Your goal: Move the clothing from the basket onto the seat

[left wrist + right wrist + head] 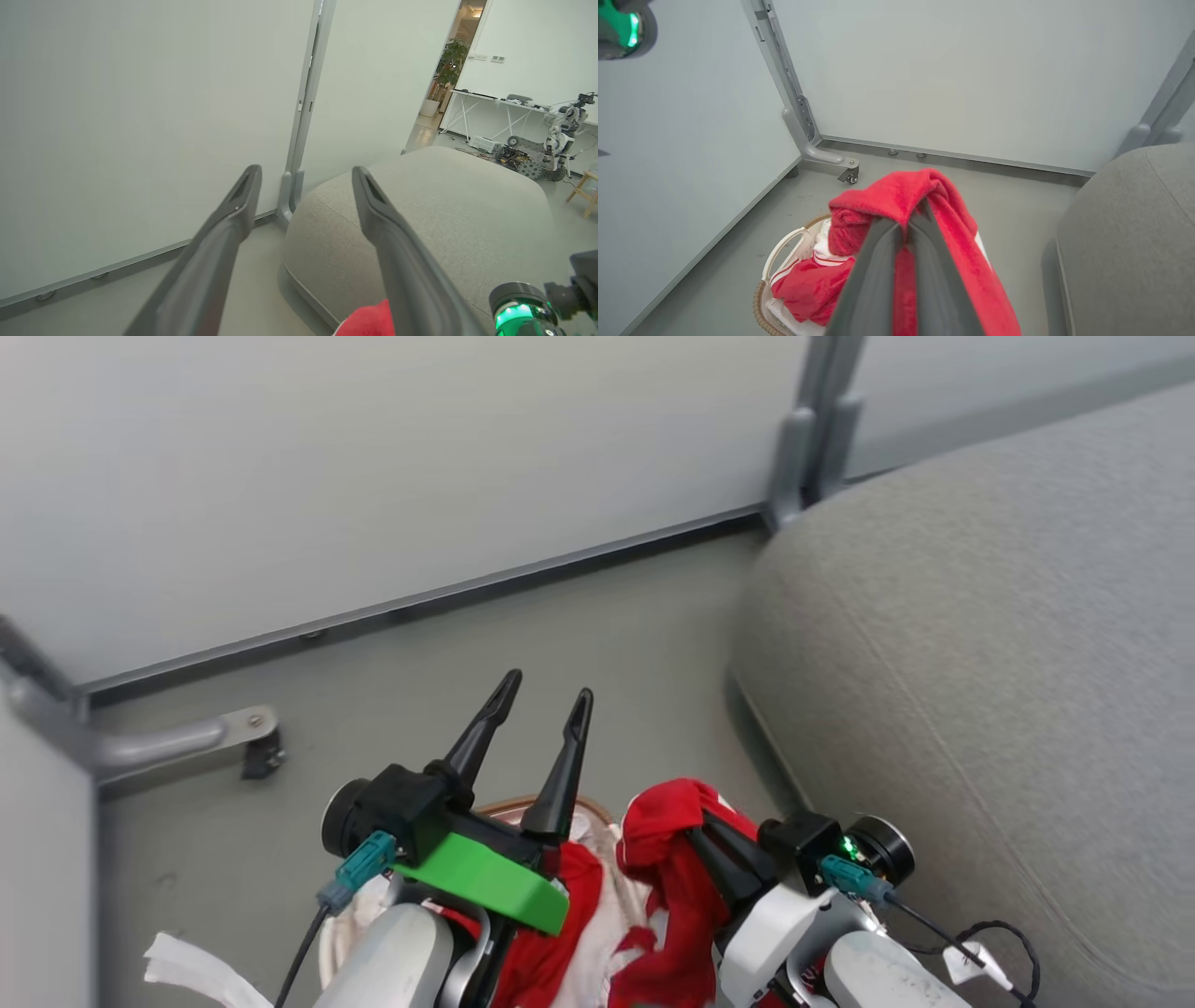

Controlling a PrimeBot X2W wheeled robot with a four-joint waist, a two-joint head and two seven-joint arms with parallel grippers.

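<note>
Our left claw (pixel 546 689) angles up and forward over the basket (pixel 759 298), fingers spread, gripping nothing. Our right claw (pixel 909 217) pinches a fold of red clothing (pixel 896 196) above the basket, where more lies heaped. The seat (pixel 980 663) stands just right of it.

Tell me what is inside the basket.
Red clothing with white stripes lies in the basket over a white liner; more of it hangs from the shut right gripper. The basket's bottom is covered by cloth and cannot be seen.
</note>
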